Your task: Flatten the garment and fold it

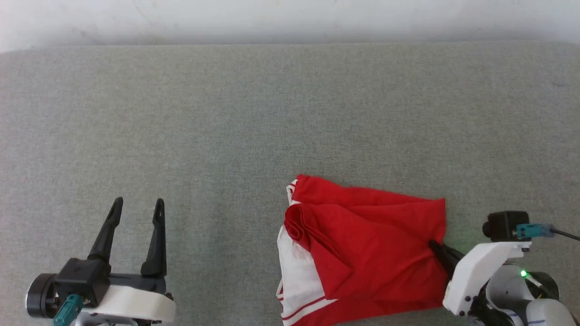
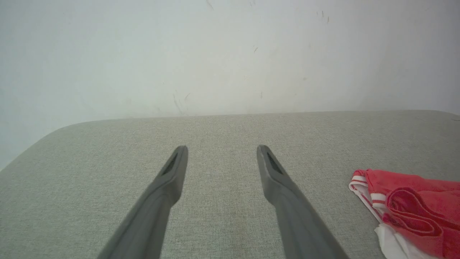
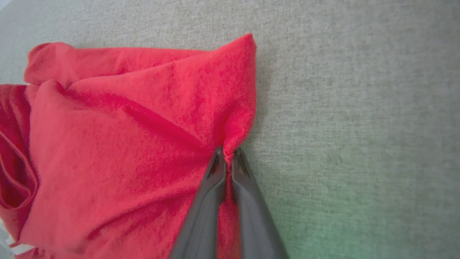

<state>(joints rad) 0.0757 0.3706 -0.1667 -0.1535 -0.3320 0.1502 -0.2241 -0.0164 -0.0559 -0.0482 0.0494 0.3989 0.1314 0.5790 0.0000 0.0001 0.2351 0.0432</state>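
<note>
The garment (image 1: pixel 362 244) lies crumpled on the grey table, right of centre near the front edge: red cloth on top, a white sleeve with red stripes at its left side; the lettering is hidden. My right gripper (image 1: pixel 432 244) is shut on the garment's right edge, and the right wrist view shows red cloth (image 3: pixel 143 144) pinched between the fingertips (image 3: pixel 227 153). My left gripper (image 1: pixel 138 206) stands open over bare table at the lower left, well clear of the garment. In the left wrist view the garment (image 2: pixel 413 208) sits at the lower right, beyond the spread fingers (image 2: pixel 273 169).
The grey fabric-covered table (image 1: pixel 253 113) stretches wide behind and left of the garment. A pale wall (image 1: pixel 290 18) runs along the table's far edge. The table's left corner is rounded (image 2: pixel 54 133).
</note>
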